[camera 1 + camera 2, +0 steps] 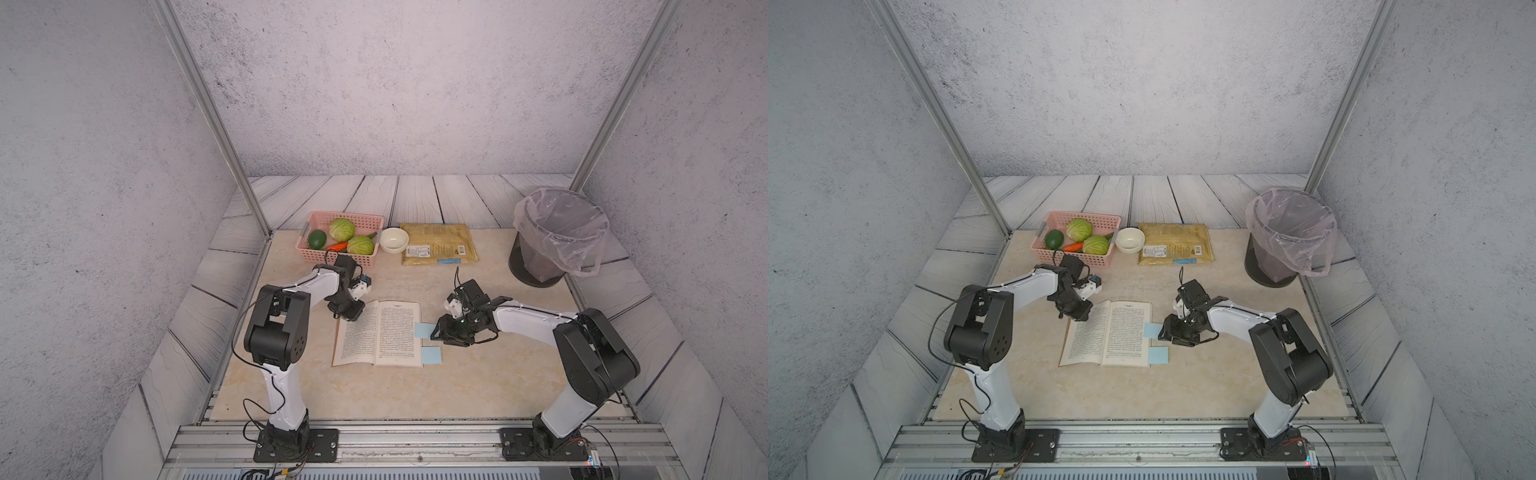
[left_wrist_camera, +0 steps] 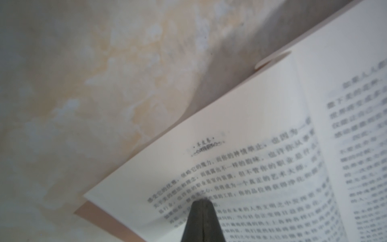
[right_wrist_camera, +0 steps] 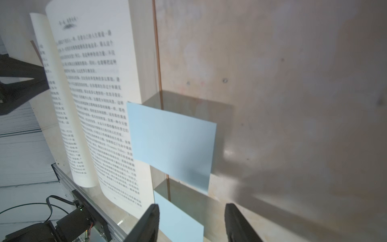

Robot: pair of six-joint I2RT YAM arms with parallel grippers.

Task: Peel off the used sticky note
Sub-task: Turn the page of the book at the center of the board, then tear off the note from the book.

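Touching the book (image 2: 261, 163), left fingers (image 2: 202, 220) sit pressed together; right fingers (image 3: 151, 222) spread astride a sticky note (image 3: 180, 220).

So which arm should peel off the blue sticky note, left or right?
Right. Its open right pincer is just beside the blue sticky notes at the right edge of the book. The left pincer is shut, resting on the book's left page, away from them.
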